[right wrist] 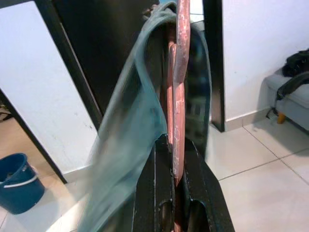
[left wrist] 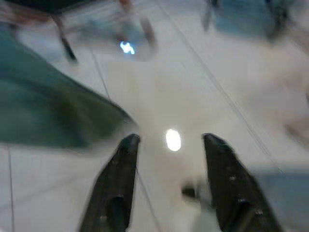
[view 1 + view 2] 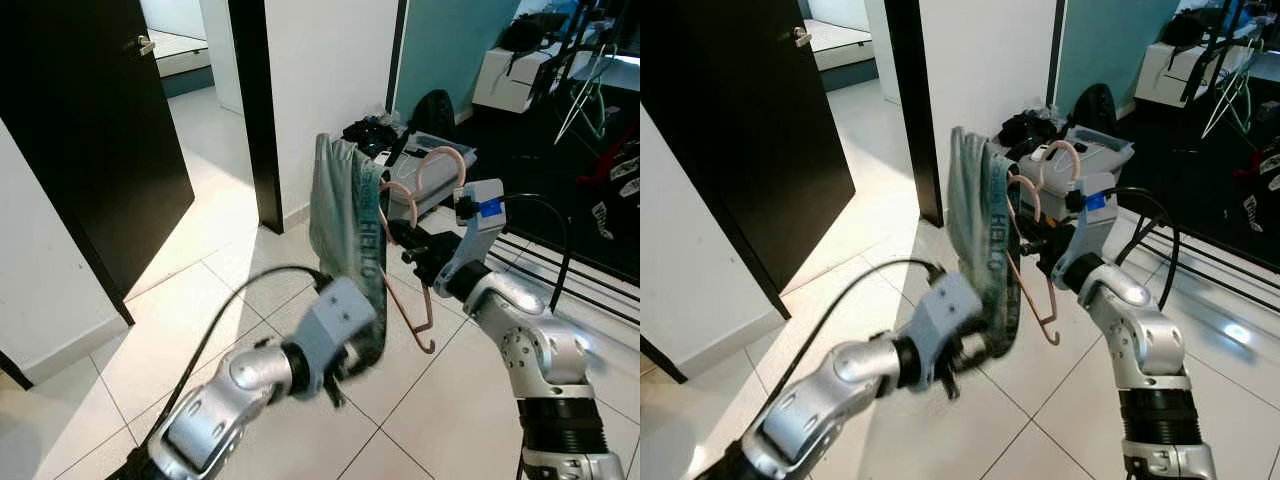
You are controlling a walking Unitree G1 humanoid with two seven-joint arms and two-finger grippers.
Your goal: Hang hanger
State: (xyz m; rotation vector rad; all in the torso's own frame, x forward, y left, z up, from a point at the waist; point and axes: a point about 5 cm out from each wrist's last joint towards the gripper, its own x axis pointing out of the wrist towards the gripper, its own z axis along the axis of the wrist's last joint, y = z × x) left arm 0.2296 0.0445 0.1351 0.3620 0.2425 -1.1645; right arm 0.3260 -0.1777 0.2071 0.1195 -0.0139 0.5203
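A pink hanger (image 3: pixel 428 300) carries a green garment (image 3: pixel 345 220) printed with dark letters, held up over the tiled floor. In the right wrist view my right gripper (image 1: pixel 176 145) is shut on the hanger (image 1: pixel 181 72), with the garment (image 1: pixel 130 135) draped over it. From the head, the right gripper (image 3: pixel 405 240) grips the hanger just beside the cloth. My left gripper (image 2: pixel 169 140) is open with nothing between its fingers, and the garment's edge (image 2: pixel 53 116) lies close beside it. The left arm (image 3: pixel 335 325) reaches up under the garment's lower hem.
A black door (image 3: pixel 90 130) stands open at the left, with a white wall section (image 3: pixel 330 70) behind the garment. Dark bags sit on a grey stool beyond. Black rack rails (image 3: pixel 570 280) run at the right. A blue bucket (image 1: pixel 17 181) stands by the wall.
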